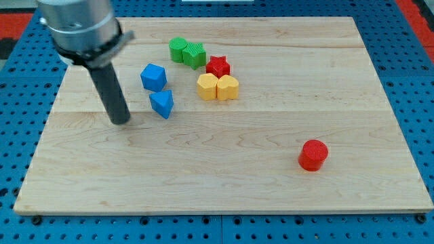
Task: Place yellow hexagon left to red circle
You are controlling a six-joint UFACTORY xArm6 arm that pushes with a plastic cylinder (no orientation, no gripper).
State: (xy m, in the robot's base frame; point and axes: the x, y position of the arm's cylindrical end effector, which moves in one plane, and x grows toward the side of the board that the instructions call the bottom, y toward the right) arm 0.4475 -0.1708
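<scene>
The yellow hexagon [207,87] lies near the board's top middle, touching a yellow heart-shaped block [228,87] on its right. The red circle [313,155], a short cylinder, stands alone toward the view's bottom right, far from the hexagon. My tip [121,122] moves low over the board at the view's left, well left of the hexagon and just left of the blue blocks, touching none of them.
A red star [218,66] sits just above the yellow pair. Two green blocks [187,52] lie above and left of it. A blue cube-like block [154,76] and a blue triangular block [162,104] lie between my tip and the hexagon. The wooden board [224,183] rests on a blue pegboard.
</scene>
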